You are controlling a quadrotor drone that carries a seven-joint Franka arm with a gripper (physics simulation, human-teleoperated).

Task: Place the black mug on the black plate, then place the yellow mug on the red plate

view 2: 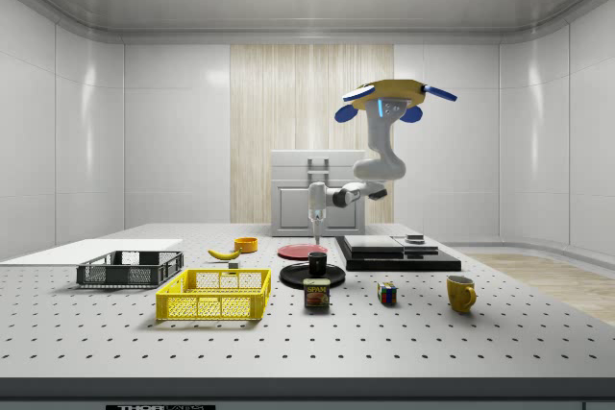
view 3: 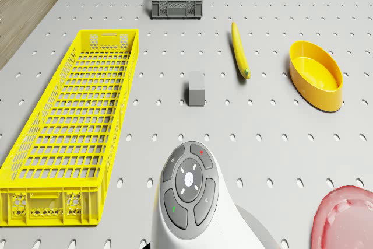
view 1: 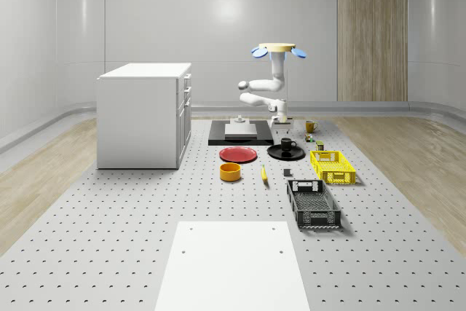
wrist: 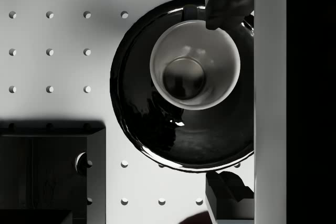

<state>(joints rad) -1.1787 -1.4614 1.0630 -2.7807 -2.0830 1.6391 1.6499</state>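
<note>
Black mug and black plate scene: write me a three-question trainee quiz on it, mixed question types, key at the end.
1. True or false: the black mug stands on the black plate.
2. Multiple choice: in the side view, the yellow mug is
A. on the red plate
B. on the table, right of the black plate
C. inside the yellow crate
3. Fill in: in the side view, the gripper hangs directly above the ____ mug, with the drone hovering higher, over the dark slab.

Key: 1 true; 2 B; 3 black.
</note>
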